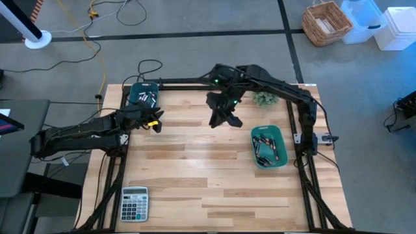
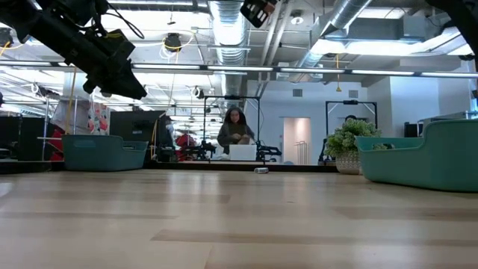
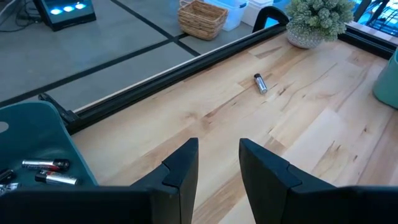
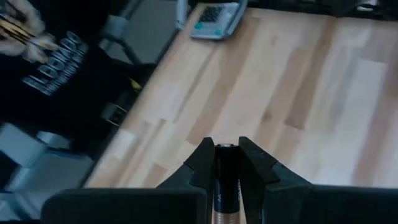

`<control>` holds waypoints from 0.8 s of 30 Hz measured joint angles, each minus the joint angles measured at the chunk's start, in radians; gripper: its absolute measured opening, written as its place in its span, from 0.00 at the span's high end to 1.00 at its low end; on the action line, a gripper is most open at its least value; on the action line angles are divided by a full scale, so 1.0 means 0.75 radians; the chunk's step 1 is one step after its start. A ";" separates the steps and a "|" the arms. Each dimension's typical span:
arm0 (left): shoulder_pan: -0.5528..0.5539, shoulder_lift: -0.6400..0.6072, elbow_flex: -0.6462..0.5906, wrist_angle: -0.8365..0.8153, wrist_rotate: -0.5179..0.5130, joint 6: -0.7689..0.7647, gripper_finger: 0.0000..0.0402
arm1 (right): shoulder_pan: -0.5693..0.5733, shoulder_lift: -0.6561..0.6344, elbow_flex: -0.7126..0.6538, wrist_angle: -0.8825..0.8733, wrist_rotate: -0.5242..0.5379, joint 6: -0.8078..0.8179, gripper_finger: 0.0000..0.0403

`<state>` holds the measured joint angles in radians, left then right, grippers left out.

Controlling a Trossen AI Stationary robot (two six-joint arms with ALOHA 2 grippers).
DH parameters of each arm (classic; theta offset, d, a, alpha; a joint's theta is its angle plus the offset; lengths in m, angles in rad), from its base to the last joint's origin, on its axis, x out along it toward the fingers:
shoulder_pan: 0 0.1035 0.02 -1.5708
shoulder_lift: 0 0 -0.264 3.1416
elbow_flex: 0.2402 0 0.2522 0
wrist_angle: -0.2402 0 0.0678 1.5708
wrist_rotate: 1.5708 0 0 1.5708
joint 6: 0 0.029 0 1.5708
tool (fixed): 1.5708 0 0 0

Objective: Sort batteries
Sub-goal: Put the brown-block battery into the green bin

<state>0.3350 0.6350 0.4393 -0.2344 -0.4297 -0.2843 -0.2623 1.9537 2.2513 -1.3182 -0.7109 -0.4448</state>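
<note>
With my right gripper [image 4: 226, 163] pinching a battery [image 4: 226, 186], I should carry it squarely over the right bin [image 1: 283, 162] before releasing.

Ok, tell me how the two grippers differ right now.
The right gripper is shut on a battery standing between its fingers; the left gripper holds nothing, a bare gap between its fingers. In the high view the right gripper hangs over the table's middle, while the left gripper sits near the small teal bin at the left. Both are dark, two-fingered, and above the tabletop.
</note>
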 joint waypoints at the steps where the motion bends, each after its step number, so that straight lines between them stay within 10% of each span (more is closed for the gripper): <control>1: 0.000 0.000 0.000 0.000 0.000 0.000 0.72 | -0.006 0.000 0.000 0.000 -0.024 0.011 0.84; 24: 0.000 0.000 0.001 0.001 0.000 -0.001 0.72 | -0.010 0.001 0.000 0.002 0.075 0.000 0.84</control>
<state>0.3347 0.6350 0.4397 -0.2340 -0.4297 -0.2848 -0.2699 1.9545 2.2513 -1.3167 -0.6544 -0.4451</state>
